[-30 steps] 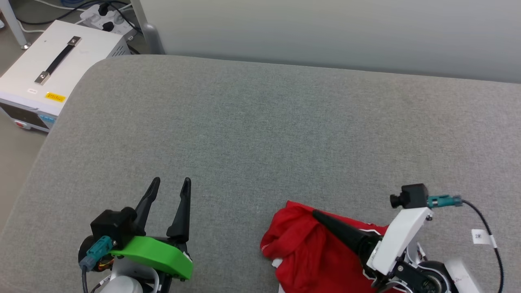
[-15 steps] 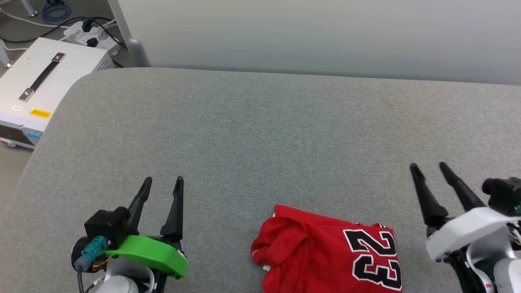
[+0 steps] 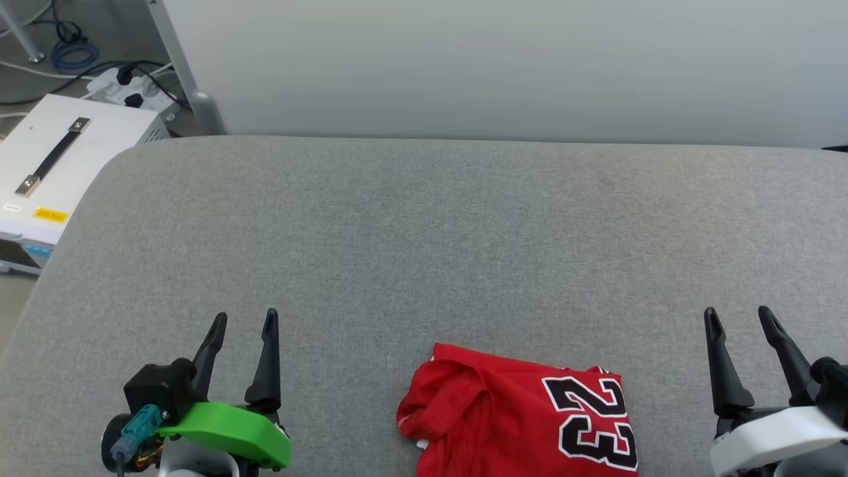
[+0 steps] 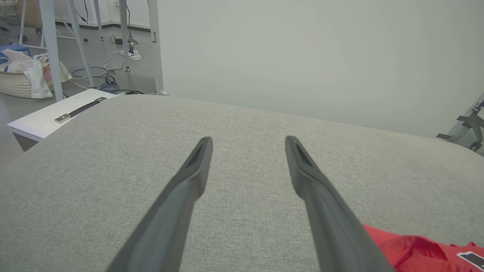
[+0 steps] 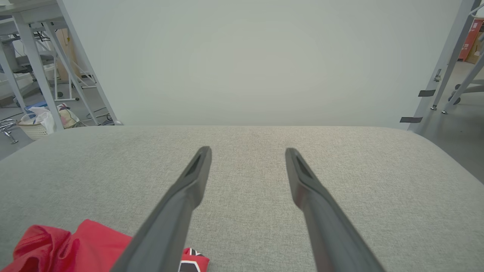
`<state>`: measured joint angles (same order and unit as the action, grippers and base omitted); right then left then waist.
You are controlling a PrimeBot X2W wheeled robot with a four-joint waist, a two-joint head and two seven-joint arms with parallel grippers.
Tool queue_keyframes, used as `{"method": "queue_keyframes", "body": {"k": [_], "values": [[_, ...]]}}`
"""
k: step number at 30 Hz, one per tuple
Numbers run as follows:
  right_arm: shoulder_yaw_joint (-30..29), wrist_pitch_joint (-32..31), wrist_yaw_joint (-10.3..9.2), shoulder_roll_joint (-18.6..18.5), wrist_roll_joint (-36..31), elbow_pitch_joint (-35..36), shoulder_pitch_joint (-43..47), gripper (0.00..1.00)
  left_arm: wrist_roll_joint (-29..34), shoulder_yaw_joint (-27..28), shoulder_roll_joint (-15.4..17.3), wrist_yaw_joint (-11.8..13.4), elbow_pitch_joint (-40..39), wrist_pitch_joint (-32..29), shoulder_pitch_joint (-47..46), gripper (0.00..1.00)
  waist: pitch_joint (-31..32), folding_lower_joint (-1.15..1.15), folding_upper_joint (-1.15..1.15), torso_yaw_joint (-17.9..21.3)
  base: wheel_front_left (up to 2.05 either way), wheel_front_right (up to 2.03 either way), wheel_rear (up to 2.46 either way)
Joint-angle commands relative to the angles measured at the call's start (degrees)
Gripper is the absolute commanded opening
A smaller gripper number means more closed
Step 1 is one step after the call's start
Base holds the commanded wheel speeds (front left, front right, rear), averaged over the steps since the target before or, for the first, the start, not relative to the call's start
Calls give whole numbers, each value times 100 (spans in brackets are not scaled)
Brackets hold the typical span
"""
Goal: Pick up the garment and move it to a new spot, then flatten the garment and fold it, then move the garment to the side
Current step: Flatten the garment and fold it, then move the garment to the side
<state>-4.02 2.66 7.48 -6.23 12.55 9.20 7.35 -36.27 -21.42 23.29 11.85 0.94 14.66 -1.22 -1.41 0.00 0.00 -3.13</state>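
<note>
Folded loosely and a little rumpled at the near edge of the padded grey tabletop [image 3: 424, 232], somewhat right of its middle: the red jersey [image 3: 517, 417]. Black, white-outlined "23" facing up at the end toward the tabletop's right side; red cloth bunched at the end toward its left. Lower part cut off by the head view's bottom edge. Touched by neither end effector.

Over the tabletop's near left part: the left end effector [image 3: 245, 317], green-shelled, both dark fingers spread apart with only grey fabric between them, gripping nothing, tips aimed at the tabletop's far edge.

Over the tabletop's near right part: the right end effector [image 3: 737, 311], white-shelled, likewise spread wide and empty, tips aimed the same way. Closer to the jersey than the left one, yet clearly apart from it.

Behind the tabletop's far edge: a plain pale panel [image 3: 503, 66].

Off the tabletop's far left corner: a white box [image 3: 99, 142] with a black strap handle and a small yellow label. Past it, a white power strip [image 3: 129, 89] with black plugs and trailing cables. Farther off that same corner, in the left wrist view: a woven basket [image 4: 15, 85] holding cloth.
</note>
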Motion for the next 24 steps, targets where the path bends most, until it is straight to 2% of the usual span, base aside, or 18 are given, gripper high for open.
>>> {"method": "queue_keyframes", "body": {"k": [1, 17, 24], "values": [[6, 40, 1, 26, -33, 67, 96, 100, 80, 55, -31, 5, 1, 32, 97, 100, 89, 0, 0, 69, 0, 0, 0], [26, -318, 1, 185, 95, 236, 360, 100, 137, 81, -85, -23, 104, 33, 191, 100, 251, 0, 0, 174, 0, 0, 0], [-583, -1271, 1, 197, 911, -279, 381, 100, 170, 106, -113, -48, 90, 33, 69, 100, 120, 0, 0, 73, 0, 0, 0]]}}
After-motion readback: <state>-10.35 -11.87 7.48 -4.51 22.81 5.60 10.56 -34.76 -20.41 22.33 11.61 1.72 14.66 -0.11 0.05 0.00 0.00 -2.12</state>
